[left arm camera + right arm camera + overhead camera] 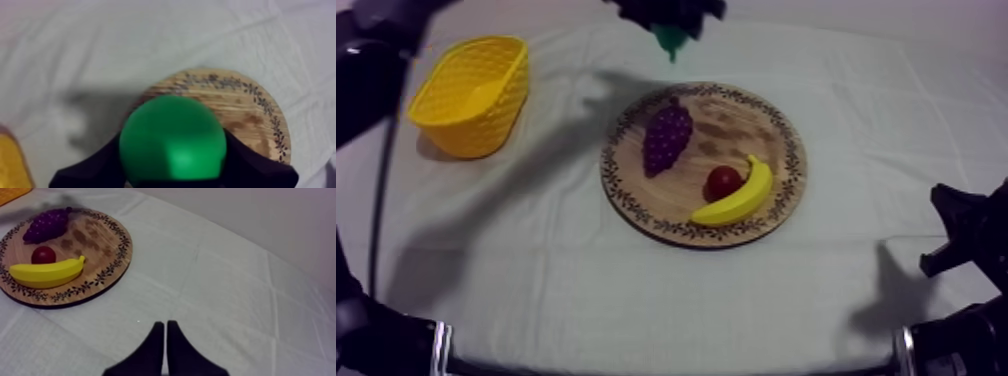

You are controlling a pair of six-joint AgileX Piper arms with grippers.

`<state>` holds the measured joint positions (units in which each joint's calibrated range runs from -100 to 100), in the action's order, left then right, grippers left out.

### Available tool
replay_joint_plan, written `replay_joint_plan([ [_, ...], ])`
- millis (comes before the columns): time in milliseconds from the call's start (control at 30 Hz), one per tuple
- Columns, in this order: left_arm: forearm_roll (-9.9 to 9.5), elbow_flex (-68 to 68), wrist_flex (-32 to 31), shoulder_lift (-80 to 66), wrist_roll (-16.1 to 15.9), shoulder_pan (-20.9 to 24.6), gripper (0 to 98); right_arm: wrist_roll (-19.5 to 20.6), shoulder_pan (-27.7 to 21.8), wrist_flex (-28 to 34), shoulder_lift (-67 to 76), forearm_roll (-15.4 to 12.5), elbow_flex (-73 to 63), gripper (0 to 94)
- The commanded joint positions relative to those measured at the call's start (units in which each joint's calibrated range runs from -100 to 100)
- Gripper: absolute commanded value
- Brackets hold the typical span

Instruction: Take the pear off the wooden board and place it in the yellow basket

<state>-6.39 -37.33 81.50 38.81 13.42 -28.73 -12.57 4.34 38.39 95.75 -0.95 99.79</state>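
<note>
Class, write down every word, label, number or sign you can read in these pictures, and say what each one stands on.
None: there is no readable text.
The board has only a leaf pattern round its rim, no letters.
The basket, pear, grapes, banana, small red fruit and cloth carry no print.

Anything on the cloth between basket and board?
No. Top view shows bare cloth between the yellow basket and the wooden board.
</note>
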Motion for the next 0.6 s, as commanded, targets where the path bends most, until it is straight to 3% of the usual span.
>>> replay_joint_plan([
  [0, -0.76, 6.2, 0.5, -14.6, 0.1, 2.1, 55.9, 0.0, 0.0, 0.0, 0.0, 0.0, 0.0, 0.3],
  [300, -2.27, 20.0, 1.8, -30.6, -0.9, 11.4, 60.8, 0.0, 0.0, 0.0, 0.0, 0.0, 0.0, 0.3],
  [567, -2.58, 34.4, -1.9, -34.9, -3.3, 19.9, 68.6, 0.0, 0.0, 0.0, 0.0, 0.0, 0.0, 0.3],
])
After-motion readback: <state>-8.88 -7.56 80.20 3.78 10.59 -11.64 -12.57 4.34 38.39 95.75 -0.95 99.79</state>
